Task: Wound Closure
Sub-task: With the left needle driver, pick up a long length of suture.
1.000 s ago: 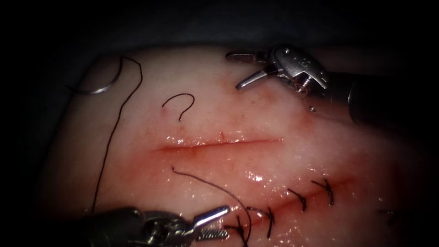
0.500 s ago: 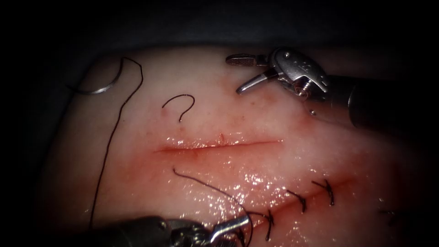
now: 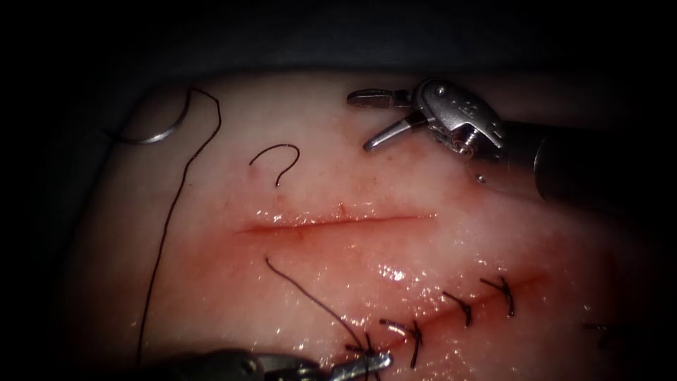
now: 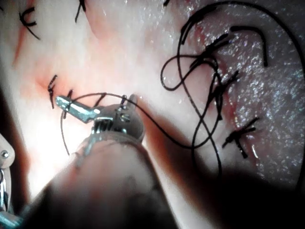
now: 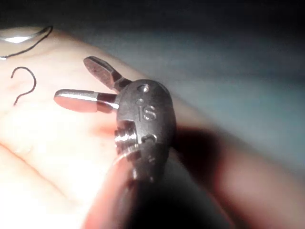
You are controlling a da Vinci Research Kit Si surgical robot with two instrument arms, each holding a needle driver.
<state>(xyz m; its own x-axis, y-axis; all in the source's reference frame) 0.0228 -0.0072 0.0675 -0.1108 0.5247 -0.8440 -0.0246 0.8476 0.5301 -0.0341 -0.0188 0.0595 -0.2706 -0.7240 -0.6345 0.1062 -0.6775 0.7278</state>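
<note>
The curved needle (image 3: 151,134) lies free on the tissue (image 3: 395,176) far to the left of the open cut (image 3: 338,223), not in the tissue; its long thread (image 3: 169,219) trails downward. My left tool (image 3: 365,364) is shut on the free thread tail (image 3: 310,300) beside the leftmost stitch (image 3: 416,337) of the lower, sutured cut. The left wrist view has the same grip (image 4: 64,101), with thread (image 4: 157,133) running off it. My right tool (image 3: 361,121) hovers above the open cut with its jaws wide open and nothing in them, as also seen from its wrist (image 5: 71,78).
A short hooked piece of cut thread (image 3: 276,159) lies above the open cut's left end. Several dark stitches (image 3: 504,291) close the lower cut at the right. Wet red fluid (image 3: 388,271) glistens between the two cuts.
My left tool moved right and down to the leftmost stitch and its jaws went from open to shut on the thread tail, which now runs straighter. The right tool barely moved.
</note>
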